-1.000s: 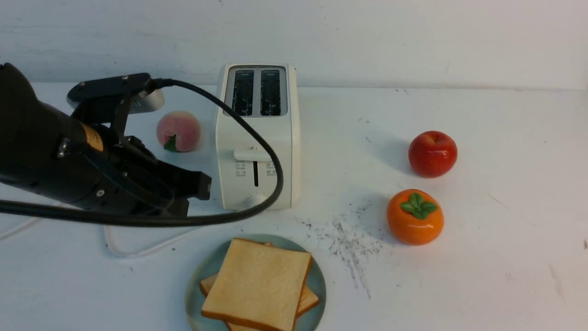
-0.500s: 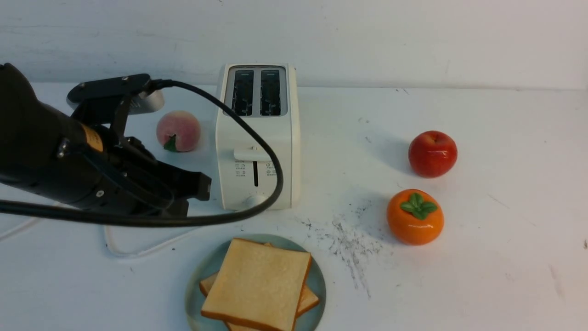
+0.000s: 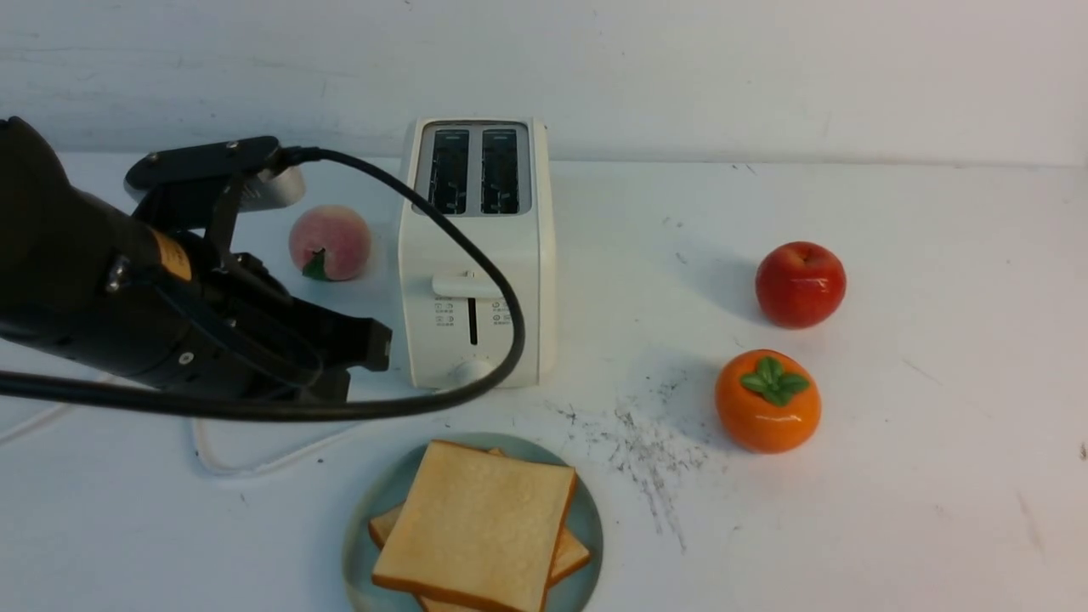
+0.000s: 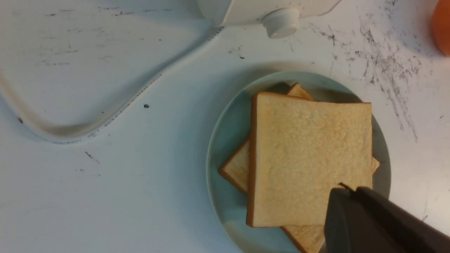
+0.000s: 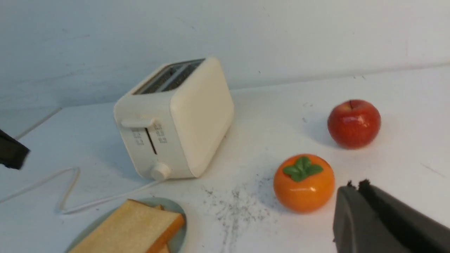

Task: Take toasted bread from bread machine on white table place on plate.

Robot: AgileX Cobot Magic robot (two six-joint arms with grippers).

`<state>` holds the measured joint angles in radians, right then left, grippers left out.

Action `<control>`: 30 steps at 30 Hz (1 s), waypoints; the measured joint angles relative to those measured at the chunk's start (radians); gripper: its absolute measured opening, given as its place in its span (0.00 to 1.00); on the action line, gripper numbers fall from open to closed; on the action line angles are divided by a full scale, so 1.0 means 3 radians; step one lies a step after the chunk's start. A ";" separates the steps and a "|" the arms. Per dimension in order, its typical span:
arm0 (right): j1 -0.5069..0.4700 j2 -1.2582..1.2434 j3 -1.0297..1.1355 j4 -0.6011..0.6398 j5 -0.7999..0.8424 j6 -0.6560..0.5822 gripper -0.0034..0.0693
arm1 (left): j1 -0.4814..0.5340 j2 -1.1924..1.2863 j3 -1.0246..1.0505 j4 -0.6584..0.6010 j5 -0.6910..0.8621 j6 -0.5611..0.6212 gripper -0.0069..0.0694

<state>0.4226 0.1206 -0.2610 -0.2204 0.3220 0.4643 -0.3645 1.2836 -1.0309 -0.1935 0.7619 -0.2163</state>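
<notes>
Two toasted bread slices [image 3: 476, 525] lie stacked, the upper one skewed, on the pale blue-green plate [image 3: 586, 520] at the table's front; they also show in the left wrist view [image 4: 309, 158] and the right wrist view [image 5: 130, 228]. The white bread machine [image 3: 476, 255] stands behind the plate with both slots empty. My left gripper [image 3: 378, 344] hovers left of the bread machine, shut and empty; in its wrist view [image 4: 348, 189] the jaws lie pressed together above the slices. My right gripper [image 5: 355, 186] is shut and empty, well above the table; it is out of the front view.
A peach [image 3: 330, 242] sits left of the bread machine. A red apple [image 3: 801, 284] and an orange persimmon [image 3: 767, 400] sit to the right. The white cord [image 3: 255, 463] loops left of the plate. Dark scuffs [image 3: 646, 442] mark the white table [image 3: 935, 476].
</notes>
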 joint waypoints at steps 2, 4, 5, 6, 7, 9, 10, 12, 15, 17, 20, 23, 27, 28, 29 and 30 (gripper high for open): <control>-0.0208 -0.0062 0.0137 0.0007 0.0000 0.0000 0.07 | 0.0000 0.0000 0.0000 0.0005 0.0000 0.0000 0.07; -0.0467 -0.0161 0.0296 0.0007 0.0000 0.0000 0.07 | 0.0000 0.0000 0.0000 0.0008 0.0000 0.0000 0.07; -0.0572 -0.0206 0.0375 0.0007 0.0000 0.0000 0.07 | 0.0000 0.0000 0.0000 0.0011 -0.0003 0.0000 0.07; -0.0633 -0.0234 0.0416 0.0007 0.0000 0.0000 0.07 | 0.0000 0.0000 0.0000 0.0011 -0.0007 0.0000 0.07; -0.0674 -0.0252 0.0443 0.0007 0.0000 0.0000 0.07 | 0.0000 0.0000 0.0000 0.0011 -0.0007 0.0000 0.07; -0.0902 -0.0376 0.0616 0.0007 -0.0003 0.0000 0.07 | 0.0000 0.0000 0.0000 0.0011 -0.0032 0.0000 0.07; -0.0917 -0.0384 0.0631 0.0007 -0.0003 0.0000 0.07 | 0.0000 0.0000 0.0000 0.0011 -0.0032 0.0000 0.07; -0.1083 -0.0436 0.0816 0.0007 -0.0007 0.0000 0.08 | 0.0000 0.0000 0.0000 0.0025 -0.0047 0.0000 0.07; -0.1169 -0.0434 0.0945 0.0010 0.0008 0.0000 0.08 | 0.0000 0.0000 0.0000 0.0025 -0.0052 0.0000 0.07; -0.1182 -0.0434 0.0948 0.0044 0.0045 0.0000 0.08 | 0.0000 0.0000 0.0000 0.0025 -0.0052 0.0000 0.07; -0.1194 -0.0434 0.0945 0.0177 0.0106 0.0000 0.09 | 0.0000 0.0000 0.0000 0.0025 -0.0056 0.0000 0.07; -0.1193 -0.0434 0.0938 0.0327 0.0133 0.0004 0.10 | 0.0000 0.0000 0.0000 0.0025 -0.0071 0.0000 0.08; -0.1223 -0.0434 0.0934 0.0528 0.0143 0.0004 0.10 | 0.0000 0.0000 0.0000 0.0022 -0.0074 0.0000 0.08; -0.1240 -0.0434 0.0934 0.0536 0.0143 0.0004 0.10 | 0.0000 0.0000 0.0000 0.0022 -0.0074 0.0000 0.08; -0.1282 -0.0434 0.0934 0.0543 0.0143 0.0004 0.10 | 0.0000 0.0000 0.0000 0.0022 -0.0074 0.0000 0.08; -0.1304 -0.0434 0.0934 0.0548 0.0143 0.0004 0.10 | 0.0000 0.0000 0.0000 0.0022 -0.0074 0.0000 0.08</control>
<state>0.0314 -0.0097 0.0191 -0.0561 0.3647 0.4654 -0.3645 1.2836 -1.0309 -0.1869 0.7397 -0.2163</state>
